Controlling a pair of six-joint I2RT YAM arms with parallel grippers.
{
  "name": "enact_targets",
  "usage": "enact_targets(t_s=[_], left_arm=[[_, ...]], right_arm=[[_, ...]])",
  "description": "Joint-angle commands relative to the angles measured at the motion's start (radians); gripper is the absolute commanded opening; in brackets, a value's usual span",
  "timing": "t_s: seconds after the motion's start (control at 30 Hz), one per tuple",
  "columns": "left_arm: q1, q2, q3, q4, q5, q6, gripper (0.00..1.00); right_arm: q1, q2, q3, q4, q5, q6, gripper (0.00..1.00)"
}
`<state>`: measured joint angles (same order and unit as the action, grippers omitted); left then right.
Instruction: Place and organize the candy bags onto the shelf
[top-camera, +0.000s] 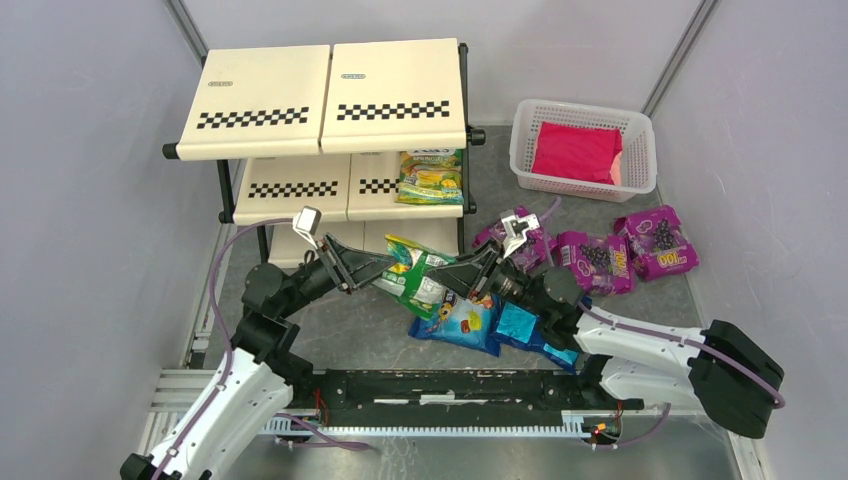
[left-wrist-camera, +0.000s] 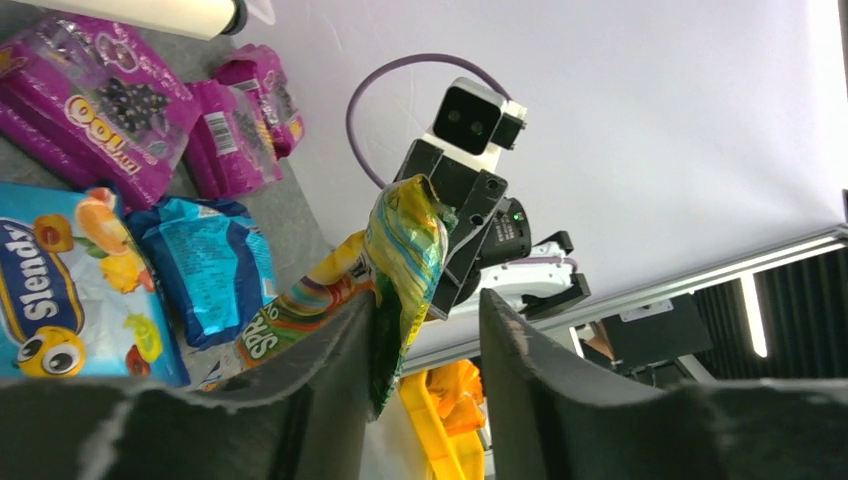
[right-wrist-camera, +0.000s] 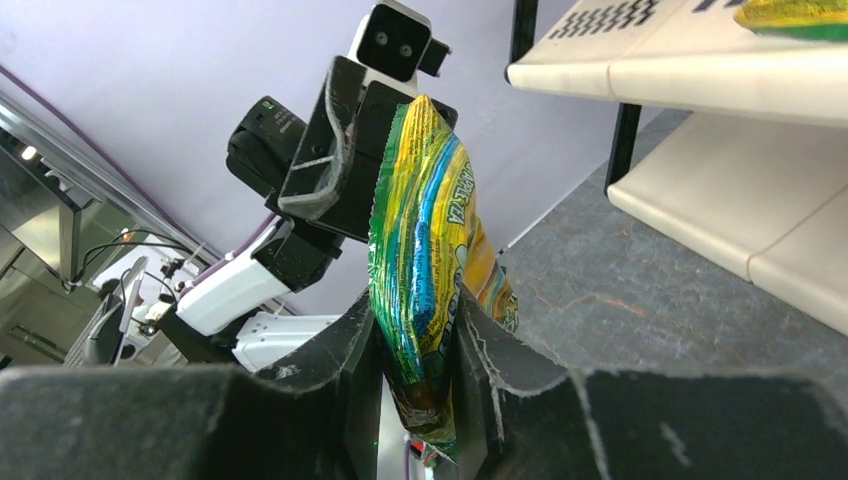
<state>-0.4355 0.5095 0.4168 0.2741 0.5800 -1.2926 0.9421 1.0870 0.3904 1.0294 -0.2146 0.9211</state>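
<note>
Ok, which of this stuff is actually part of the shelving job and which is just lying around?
Job: shelf; shelved green-yellow bag, middle tier; held green-yellow bag, in the right pincer; two blue bags; three purple bags.
Lying about: white basket; red packet inside it.

Cream shelf (top-camera: 265, 100) at eleven o'clock, black checkered strips, black frame; a green-yellow candy bag (top-camera: 431, 177) on it. At centre, a striped green bag (top-camera: 415, 275), yellow and blue bands. At five o'clock, two blue bags (top-camera: 458, 322) with orange fruit print. At three o'clock, three purple bags (top-camera: 655, 242), dark grapes. At one o'clock, white mesh basket (top-camera: 527, 140), red packet (top-camera: 575, 152) inside. Speckled grey worktop (top-camera: 350, 330).
</note>
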Motion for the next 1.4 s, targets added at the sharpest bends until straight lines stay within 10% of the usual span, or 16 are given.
enact_targets(t_s=[0.0,0.37,0.5,0.9,1.37], left_arm=[[-0.004,-0.011,0.039,-0.084,-0.007,0.030,0.57],[-0.004,-0.068,0.155,-0.528,-0.202,0.268,0.99],[-0.003,-0.115,0.143,-0.543,-0.241,0.272,1.00],[-0.003,-0.171,-0.095,0.032,-0.050,-0.003,1.00],[-0.004,-0.093,-0.067,0.317,-0.026,-0.086,1.00]], right_arm=[[0.009,-0.062,-0.020,0.032,0.051,0.030,0.18],[0.003,-0.190,-0.034,-0.098,0.127,0.041,0.04],[0.002,-0.211,-0.043,-0.035,0.168,0.105,0.02],[0.007,-0.073,0.078,0.177,0.207,0.329,0.01],[0.109,0.142,0.188,0.245,0.425,0.425,0.01]])
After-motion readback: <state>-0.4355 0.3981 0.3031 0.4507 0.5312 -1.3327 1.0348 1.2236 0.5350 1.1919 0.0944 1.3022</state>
